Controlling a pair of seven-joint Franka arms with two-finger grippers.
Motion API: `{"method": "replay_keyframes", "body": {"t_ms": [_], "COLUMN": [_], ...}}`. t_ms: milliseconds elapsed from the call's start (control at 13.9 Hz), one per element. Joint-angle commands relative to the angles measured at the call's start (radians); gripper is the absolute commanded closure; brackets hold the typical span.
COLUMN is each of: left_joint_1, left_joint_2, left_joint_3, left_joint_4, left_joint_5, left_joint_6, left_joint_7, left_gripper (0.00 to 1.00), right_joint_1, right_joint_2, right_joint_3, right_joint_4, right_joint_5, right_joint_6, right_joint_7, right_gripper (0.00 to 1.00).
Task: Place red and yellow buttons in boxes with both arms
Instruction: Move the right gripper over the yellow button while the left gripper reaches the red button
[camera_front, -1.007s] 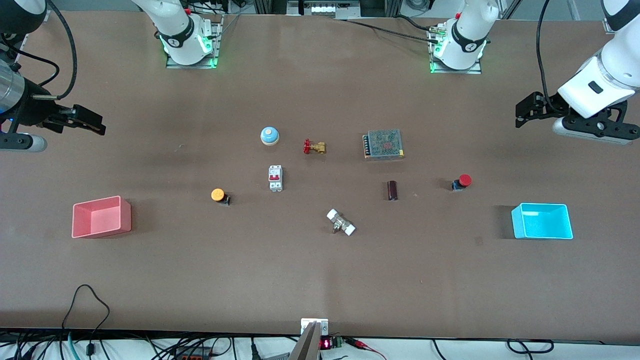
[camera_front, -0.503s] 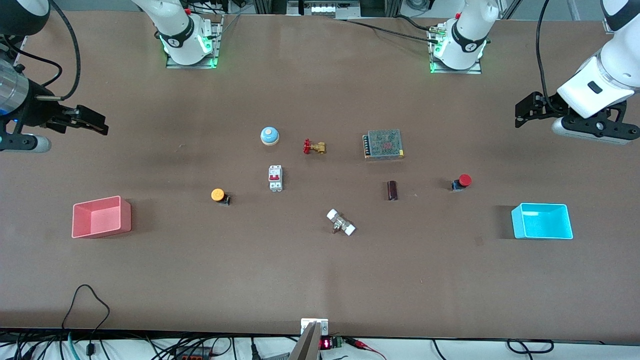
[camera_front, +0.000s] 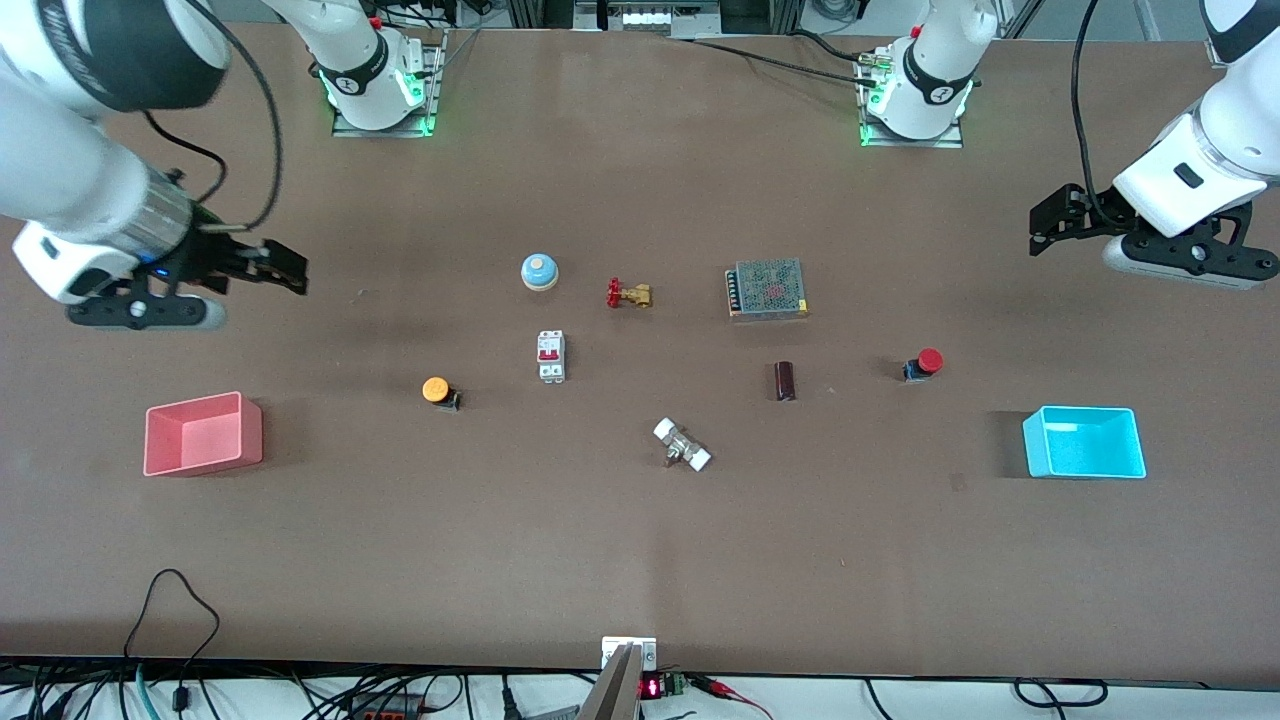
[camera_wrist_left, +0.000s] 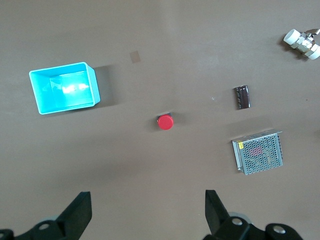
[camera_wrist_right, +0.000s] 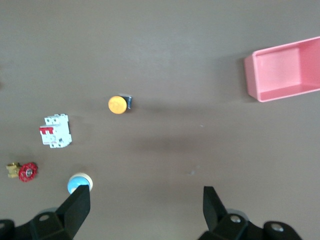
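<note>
Counted: 2 buttons, red button (camera_front: 925, 363) and yellow button (camera_front: 437, 390), on worktop (camera_front: 640, 560); 2 boxes, pink box (camera_front: 202, 433) and cyan box (camera_front: 1085, 442), nothing inside. Left gripper (camera_wrist_left: 147, 212) and right gripper (camera_wrist_right: 145, 210) fingers spread, grasping nothing.

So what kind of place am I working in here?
Most likely a robotics lab bench: a wide brown table with two white arms bolted along one edge, loose cables, and scattered electrical parts such as a white circuit breaker and a metal mesh power supply.
</note>
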Motion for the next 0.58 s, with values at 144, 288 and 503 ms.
{"method": "replay_keyframes", "body": {"t_ms": [144,288,503], "left_joint_1": [-0.006,-0.005,-0.006], "left_joint_2": [0.01,0.01,0.008], "left_joint_3": [0.0,0.0,-0.002], "left_joint_4": [0.029,0.029,0.029], "left_joint_5": [0.016,0.016,0.016], "left_joint_6": [-0.025,-0.025,-0.025], "left_joint_7": [-0.007,-0.007,-0.007], "left_gripper": [0.0,0.0,0.0], "right_joint_1": [0.001,0.005,0.018], "right_joint_2": [0.009,0.043,0.083], "right_joint_3": [0.054,0.068,0.068], "right_joint_4": [-0.158,-0.163,-0.166], "right_joint_5": [0.011,0.01,0.002], "right_joint_6": [0.235,0.277,0.326], "right_joint_7": [0.106,0.133,0.133], "right_gripper": [0.0,0.0,0.0]}}
